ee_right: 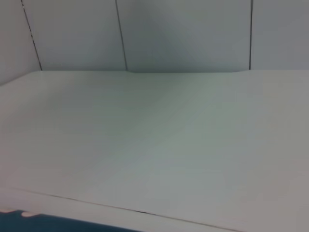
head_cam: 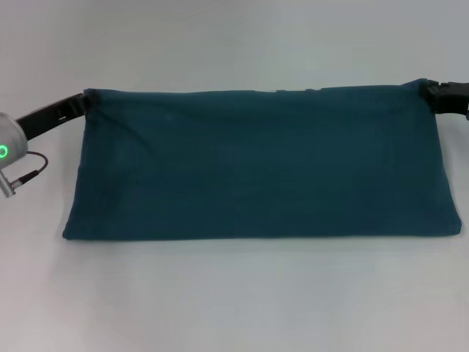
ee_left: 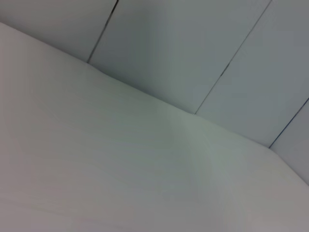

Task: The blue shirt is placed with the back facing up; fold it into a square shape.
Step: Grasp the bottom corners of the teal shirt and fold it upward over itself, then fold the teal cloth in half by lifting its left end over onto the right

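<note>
Blue shirt (head_cam: 260, 165) lengthwise left-to-right

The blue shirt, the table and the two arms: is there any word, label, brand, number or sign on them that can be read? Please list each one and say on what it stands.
None: no readable text in any view.
The blue shirt: plain, no print or label showing.
The left arm's wrist: only a green ring light, no letters.
The left gripper and the right gripper, at the shirt's far corners: no markings legible.
The table: bare white.
</note>
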You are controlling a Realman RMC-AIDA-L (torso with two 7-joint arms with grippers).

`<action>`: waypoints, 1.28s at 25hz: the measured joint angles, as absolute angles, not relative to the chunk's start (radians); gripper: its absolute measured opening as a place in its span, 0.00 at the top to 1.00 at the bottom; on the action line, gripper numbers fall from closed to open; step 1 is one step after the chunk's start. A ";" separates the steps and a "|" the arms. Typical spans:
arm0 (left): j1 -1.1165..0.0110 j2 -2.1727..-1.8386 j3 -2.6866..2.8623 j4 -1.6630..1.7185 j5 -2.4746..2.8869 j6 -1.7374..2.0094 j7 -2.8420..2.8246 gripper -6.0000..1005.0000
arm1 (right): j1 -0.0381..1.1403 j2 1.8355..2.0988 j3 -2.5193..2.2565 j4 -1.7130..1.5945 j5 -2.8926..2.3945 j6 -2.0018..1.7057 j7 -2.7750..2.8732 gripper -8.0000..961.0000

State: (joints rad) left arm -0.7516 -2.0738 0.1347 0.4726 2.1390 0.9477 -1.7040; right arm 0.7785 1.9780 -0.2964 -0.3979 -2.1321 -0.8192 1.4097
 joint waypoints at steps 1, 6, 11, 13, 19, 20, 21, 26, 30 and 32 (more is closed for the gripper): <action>-0.754 -2.074 0.135 0.470 2.138 0.944 -1.701 0.95 | 0.780 1.979 -0.296 -0.396 -2.132 -0.814 1.407 0.92; -0.757 -2.074 0.135 0.463 2.128 0.930 -1.697 0.95 | 0.782 1.979 -0.296 -0.387 -2.132 -0.797 1.404 0.89; -0.757 -2.075 0.135 0.463 2.127 0.927 -1.697 0.93 | 0.783 1.981 -0.298 -0.384 -2.132 -0.789 1.404 0.85; -0.757 -2.079 0.135 0.463 2.127 0.927 -1.697 0.92 | 0.785 1.985 -0.299 -0.382 -2.133 -0.773 1.407 0.84; -0.752 -2.090 0.135 0.468 2.095 0.920 -1.699 0.87 | 0.782 1.995 -0.372 -0.389 -2.136 -0.748 1.413 0.80; -0.750 -2.093 0.135 0.470 2.086 0.916 -1.699 0.86 | 0.780 2.001 -0.386 -0.399 -2.135 -0.747 1.413 0.80; -0.748 -2.094 0.135 0.470 2.076 0.911 -1.699 0.86 | 0.778 2.006 -0.396 -0.409 -2.135 -0.746 1.413 0.79; -0.744 -2.098 0.135 0.471 2.041 0.890 -1.699 0.78 | 0.773 2.026 -0.394 -0.452 -2.132 -0.737 1.416 0.73; -0.730 -2.100 0.136 0.474 2.009 0.892 -1.697 0.61 | 0.770 2.024 -0.395 -0.457 -2.131 -0.734 1.448 0.61; -0.723 -2.100 0.136 0.475 2.003 0.896 -1.697 0.55 | 0.766 2.018 -0.397 -0.460 -2.131 -0.743 1.473 0.54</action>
